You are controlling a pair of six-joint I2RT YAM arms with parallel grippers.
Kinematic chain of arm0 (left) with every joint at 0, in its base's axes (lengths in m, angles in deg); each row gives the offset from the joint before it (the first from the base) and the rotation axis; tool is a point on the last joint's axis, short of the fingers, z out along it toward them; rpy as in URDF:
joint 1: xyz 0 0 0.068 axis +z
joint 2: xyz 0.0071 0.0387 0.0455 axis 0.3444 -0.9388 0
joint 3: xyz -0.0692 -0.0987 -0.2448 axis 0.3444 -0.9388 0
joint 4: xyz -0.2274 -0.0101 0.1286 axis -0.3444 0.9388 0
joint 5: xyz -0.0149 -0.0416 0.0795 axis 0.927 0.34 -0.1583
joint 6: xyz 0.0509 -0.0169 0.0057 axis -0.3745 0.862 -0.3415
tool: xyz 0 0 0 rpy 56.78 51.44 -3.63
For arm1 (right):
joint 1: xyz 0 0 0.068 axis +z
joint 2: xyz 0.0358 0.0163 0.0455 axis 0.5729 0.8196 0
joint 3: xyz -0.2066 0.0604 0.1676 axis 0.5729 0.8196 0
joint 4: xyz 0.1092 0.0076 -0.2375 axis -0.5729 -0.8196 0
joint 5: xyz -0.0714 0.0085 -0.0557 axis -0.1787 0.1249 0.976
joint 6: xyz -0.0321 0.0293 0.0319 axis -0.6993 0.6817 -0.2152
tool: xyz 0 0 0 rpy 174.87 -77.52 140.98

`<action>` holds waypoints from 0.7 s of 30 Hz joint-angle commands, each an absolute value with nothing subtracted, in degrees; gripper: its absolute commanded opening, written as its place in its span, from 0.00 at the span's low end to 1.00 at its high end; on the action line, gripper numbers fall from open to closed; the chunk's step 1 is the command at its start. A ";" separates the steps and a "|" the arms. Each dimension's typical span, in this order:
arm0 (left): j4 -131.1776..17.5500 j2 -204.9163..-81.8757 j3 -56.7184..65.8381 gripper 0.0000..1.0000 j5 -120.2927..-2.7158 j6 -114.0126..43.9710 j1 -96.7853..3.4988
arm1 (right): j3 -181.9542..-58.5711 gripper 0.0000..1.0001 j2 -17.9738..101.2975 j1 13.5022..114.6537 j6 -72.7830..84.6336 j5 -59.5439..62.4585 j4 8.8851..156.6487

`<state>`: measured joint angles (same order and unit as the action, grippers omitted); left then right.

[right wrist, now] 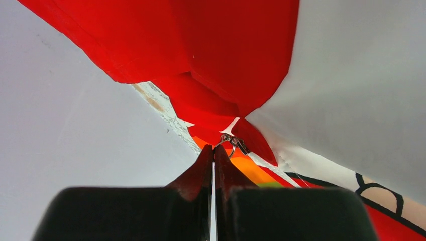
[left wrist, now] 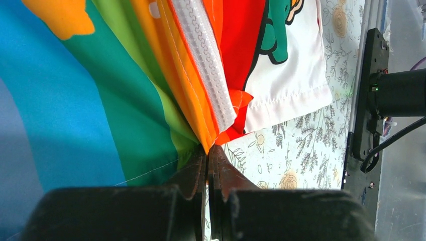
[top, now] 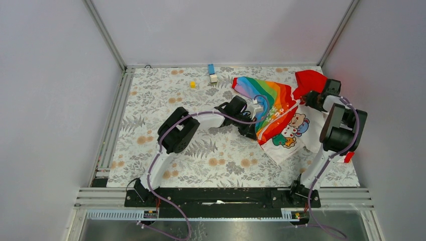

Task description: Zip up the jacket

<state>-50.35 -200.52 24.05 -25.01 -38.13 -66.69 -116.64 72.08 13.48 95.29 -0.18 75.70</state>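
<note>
Floral-print bench [top: 226, 165], grey walls [top: 50, 100]. At far-right of bench: jacket [top: 281, 118], bunched, rainbow panel up, red hood near R wall. L claw [left wrist: 207, 150] clamped on jacket hem beside white zip tape [left wrist: 208, 65]. R claw [right wrist: 213, 150] closed, zip pull [right wrist: 231, 142] at tips; grip on it unclear. Blue block [top: 211, 69], yellow cube [top: 192, 84] at far edge.

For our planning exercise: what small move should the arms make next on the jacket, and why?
Probably open both grippers and back off: the right one seems to pinch the zipper pull already up beside the red hood, while the left gripper anchors the hem.
</note>
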 commanded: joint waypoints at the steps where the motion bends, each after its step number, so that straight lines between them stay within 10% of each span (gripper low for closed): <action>1: -42.00 -201.95 23.89 0.00 -23.93 -39.92 -67.03 | -121.33 0.00 72.00 10.87 93.33 4.30 83.71; 5: -41.52 -202.44 24.98 0.04 -26.19 -39.08 -66.91 | -119.02 0.06 70.26 10.87 88.76 4.82 82.79; 12: -38.65 -200.00 28.71 0.47 -32.54 -38.52 -66.18 | -120.96 0.64 66.16 11.28 72.24 6.13 70.12; 19: -34.02 -190.19 30.25 0.98 -35.98 -36.70 -64.23 | -119.04 0.90 55.03 17.72 41.34 12.45 55.18; 21: -31.96 -185.65 28.95 0.99 -37.83 -36.67 -63.76 | -115.05 0.95 49.60 22.56 33.66 14.23 54.63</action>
<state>-36.38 -196.43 29.12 -32.01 -36.67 -65.60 -118.56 60.61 15.42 55.29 8.80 61.25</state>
